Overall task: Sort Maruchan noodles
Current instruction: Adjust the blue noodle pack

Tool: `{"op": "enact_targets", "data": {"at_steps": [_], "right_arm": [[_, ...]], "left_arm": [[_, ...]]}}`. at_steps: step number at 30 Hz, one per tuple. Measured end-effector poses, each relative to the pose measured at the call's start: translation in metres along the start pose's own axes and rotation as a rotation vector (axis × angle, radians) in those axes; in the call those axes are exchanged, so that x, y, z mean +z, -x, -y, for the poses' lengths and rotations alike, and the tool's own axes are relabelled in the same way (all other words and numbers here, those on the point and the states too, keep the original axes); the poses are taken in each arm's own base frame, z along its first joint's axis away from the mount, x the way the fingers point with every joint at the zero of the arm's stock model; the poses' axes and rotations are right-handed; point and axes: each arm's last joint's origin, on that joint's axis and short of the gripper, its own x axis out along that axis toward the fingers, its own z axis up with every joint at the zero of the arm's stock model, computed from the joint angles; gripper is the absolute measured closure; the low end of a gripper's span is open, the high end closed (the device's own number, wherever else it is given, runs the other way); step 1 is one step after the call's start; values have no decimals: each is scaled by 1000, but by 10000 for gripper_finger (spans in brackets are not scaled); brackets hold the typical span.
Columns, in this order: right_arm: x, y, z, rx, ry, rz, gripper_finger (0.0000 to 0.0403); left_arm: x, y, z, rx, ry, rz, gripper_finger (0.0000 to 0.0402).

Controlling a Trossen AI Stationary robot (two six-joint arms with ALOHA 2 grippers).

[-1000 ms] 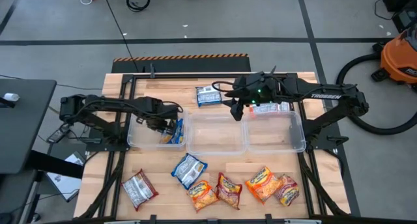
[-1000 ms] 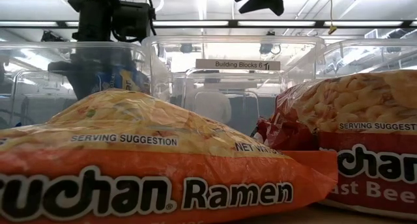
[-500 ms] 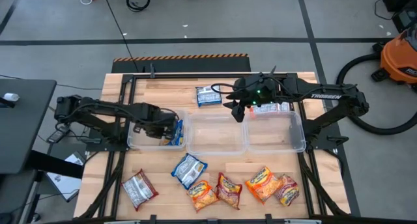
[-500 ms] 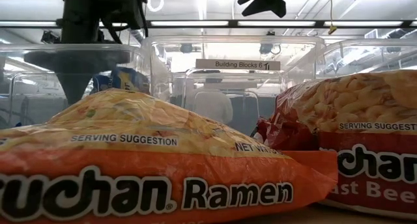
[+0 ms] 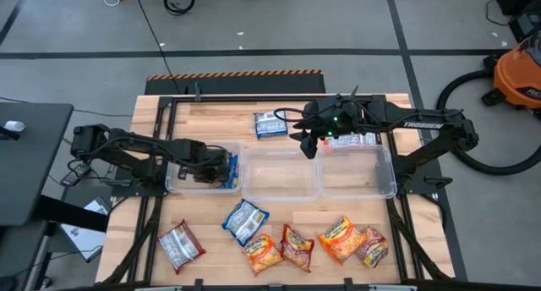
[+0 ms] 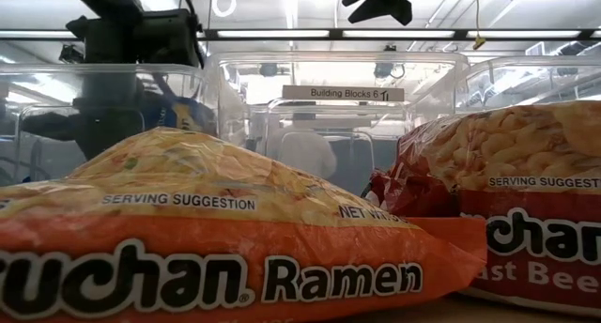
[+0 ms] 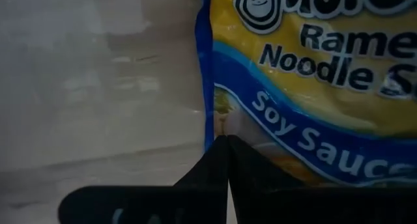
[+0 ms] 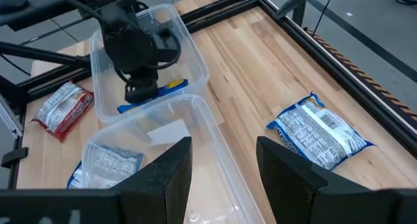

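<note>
My left gripper (image 5: 220,173) reaches down into the left clear bin (image 5: 179,186), shut, its tips (image 7: 226,140) at the blue edge of a yellow-and-blue soy sauce noodle packet (image 7: 313,87) that lies in that bin. My right gripper (image 8: 225,172) hangs open and holds nothing, above the far rims of the middle bin (image 5: 279,194) and the right bin (image 5: 359,192). A blue-and-white packet (image 5: 270,124) lies flat on the table behind the bins. Several more packets lie along the near edge, among them a blue-white one (image 5: 245,221) and a red-silver one (image 5: 180,245). My left gripper comes from above, pointing down, with its shut fingertips (image 7: 218,149) at the blue side edge (image 7: 207,87) of the soy sauce packet. I cannot tell whether the tips touch the packet or stand just over it.
Orange and red packets (image 5: 340,238) lie in a row at the near right, and they fill the low view (image 6: 207,238). A red-and-white packet (image 5: 351,140) shows at the right bin's far rim. Bare wood lies at the far left.
My left gripper has sunk deeper into the left bin, gone a little toward the table's near edge and rolled about its wrist. The soy sauce packet has stayed in the bin.
</note>
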Motion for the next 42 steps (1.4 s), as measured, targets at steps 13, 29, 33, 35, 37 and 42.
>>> {"op": "enact_targets", "data": {"at_steps": [13,29,33,35,37,42], "right_arm": [[0,0,-1,22,-1,-7,226],[0,0,-1,22,1,-7,226],[0,0,-1,22,1,-7,226],[0,0,-1,22,-1,-7,226],[0,0,-1,22,-16,-8,226],[-1,0,-2,26,-18,-11,226]], "left_arm": [[3,2,10,-105,-87,86,392],[0,22,4,-159,-150,79,335],[-1,24,0,-129,-152,83,307],[-1,24,0,-131,-165,86,297],[-1,24,0,-127,-170,85,291],[-1,24,-1,-119,-192,90,287]]}}
